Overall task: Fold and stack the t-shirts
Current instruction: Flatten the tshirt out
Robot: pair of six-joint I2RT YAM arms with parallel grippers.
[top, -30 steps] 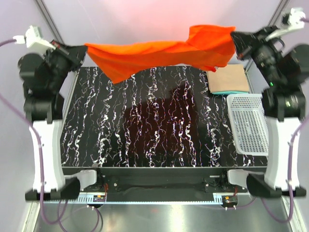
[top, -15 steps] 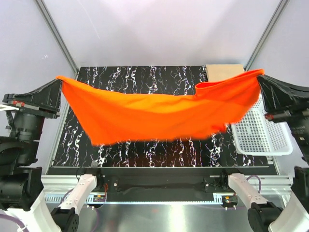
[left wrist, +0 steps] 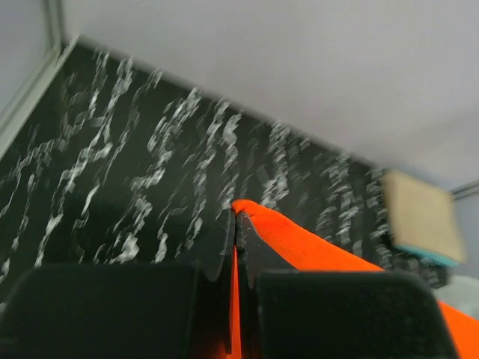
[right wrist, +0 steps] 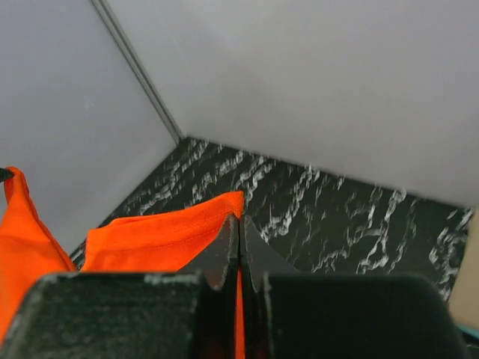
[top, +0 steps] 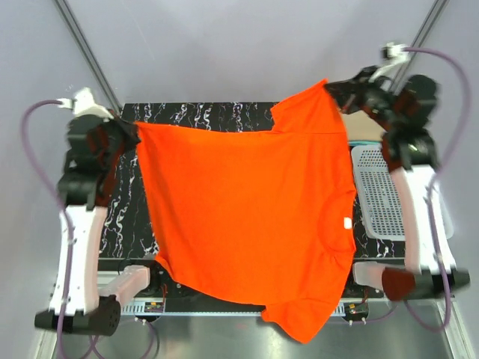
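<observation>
The bright orange-red t-shirt (top: 247, 217) hangs spread wide between both grippers, covering most of the black marbled table (top: 126, 206). Its white neck label (top: 346, 223) shows at the right, and a sleeve droops past the near edge. My left gripper (top: 133, 132) is shut on one corner of the hem, a thin orange strip pinched between the fingers (left wrist: 236, 218). My right gripper (top: 334, 87) is shut on the end of a sleeve at the far right. A folded tan t-shirt (left wrist: 419, 215) lies on a teal one (left wrist: 425, 256) at the far right corner.
A white mesh basket (top: 374, 198) stands along the table's right edge, partly under the shirt and beside the right arm. Metal frame posts (top: 90, 52) rise at both far corners. Grey walls close in the back.
The shirt was a sagging band stretched between the grippers over the table. Both grippers have come down and the cloth now hangs open as a broad sheet.
</observation>
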